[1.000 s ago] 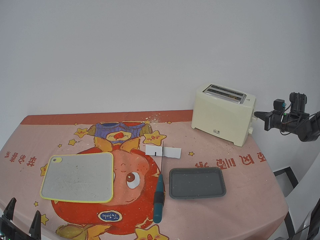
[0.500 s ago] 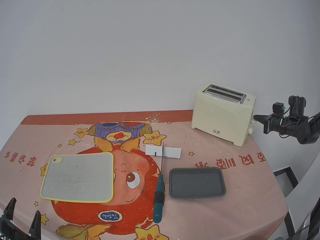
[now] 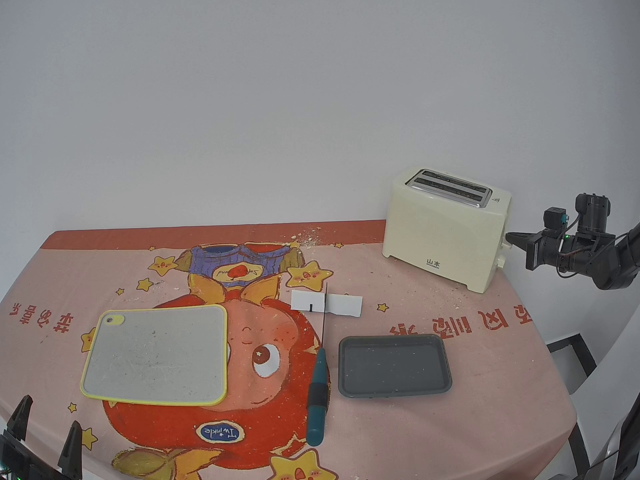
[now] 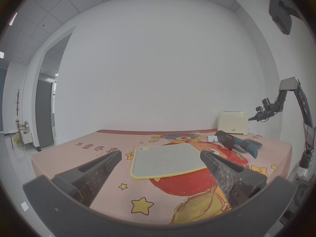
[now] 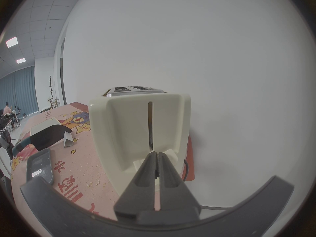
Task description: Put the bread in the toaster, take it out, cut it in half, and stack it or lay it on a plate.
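Right arm [image 3: 610,261]: is held out level at the far right, with the wrist turned inward. Right tool [image 3: 510,236]: is pointed leftward, and its fingers [image 5: 146,171] are pressed together along their length. Left tool [image 4: 161,156]: is kept low at the near left, aimed forward, with both fingers [image 4: 95,171] spread wide apart.

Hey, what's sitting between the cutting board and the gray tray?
A teal-handled knife, on the tablecloth between the cutting board and the tray, touching neither. The head view shows it.
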You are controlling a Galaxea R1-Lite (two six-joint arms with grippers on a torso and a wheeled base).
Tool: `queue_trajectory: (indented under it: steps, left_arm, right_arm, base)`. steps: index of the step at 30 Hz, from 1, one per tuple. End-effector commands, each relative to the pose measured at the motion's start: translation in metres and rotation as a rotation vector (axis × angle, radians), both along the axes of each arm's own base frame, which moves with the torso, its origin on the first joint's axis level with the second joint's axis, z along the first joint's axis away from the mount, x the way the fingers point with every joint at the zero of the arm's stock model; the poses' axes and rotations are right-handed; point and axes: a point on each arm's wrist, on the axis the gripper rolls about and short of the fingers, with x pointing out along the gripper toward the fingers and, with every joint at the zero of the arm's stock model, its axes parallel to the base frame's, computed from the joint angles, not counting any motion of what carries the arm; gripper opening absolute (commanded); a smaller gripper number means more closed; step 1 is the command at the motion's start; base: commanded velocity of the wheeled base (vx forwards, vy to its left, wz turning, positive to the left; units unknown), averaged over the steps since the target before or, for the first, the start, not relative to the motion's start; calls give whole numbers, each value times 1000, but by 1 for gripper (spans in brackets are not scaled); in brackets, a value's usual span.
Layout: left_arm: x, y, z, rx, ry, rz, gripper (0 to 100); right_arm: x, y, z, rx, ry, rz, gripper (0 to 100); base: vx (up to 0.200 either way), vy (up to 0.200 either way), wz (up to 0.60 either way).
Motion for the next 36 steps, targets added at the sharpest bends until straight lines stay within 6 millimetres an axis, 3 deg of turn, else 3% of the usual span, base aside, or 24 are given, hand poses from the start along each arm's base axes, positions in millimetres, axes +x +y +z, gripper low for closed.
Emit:
queue_trajectory:
  steps: [1, 11, 24, 25, 30, 31, 32, 36]
  left_arm:
    - [1, 0, -5, 0, 17, 1, 100]
    - [1, 0, -5, 0, 17, 1, 100]
    - [1, 0, -5, 0, 17, 1, 100]
    - [1, 0, -5, 0, 17, 1, 100]
    - [1, 0, -5, 0, 17, 1, 100]
    - [1, 0, -5, 0, 17, 1, 100]
    - [1, 0, -5, 0, 17, 1, 100]
    - [1, 0, -5, 0, 17, 1, 100]
  right_arm:
    - [1, 0, -5, 1, 15, 0, 0]
    - [1, -4, 5, 2, -14, -9, 0]
    - [-20, -8, 44, 9, -99, -57, 0]
    - [-36, -8, 56, 48, -102, -88, 0]
    - [-87, -3, 75, 75, -124, -112, 0]
    - [-87, -3, 75, 75, -124, -112, 0]
    - [-122, -2, 81, 69, -148, -122, 0]
    - [-182, 9, 88, 68, -209, -120, 0]
  base:
    - [0, 0, 0]
    - [0, 0, 0]
    - [0, 0, 0]
    - [0, 0, 0]
    - [0, 0, 0]
    - [0, 0, 0]
    - [0, 0, 0]
    - [0, 0, 0]
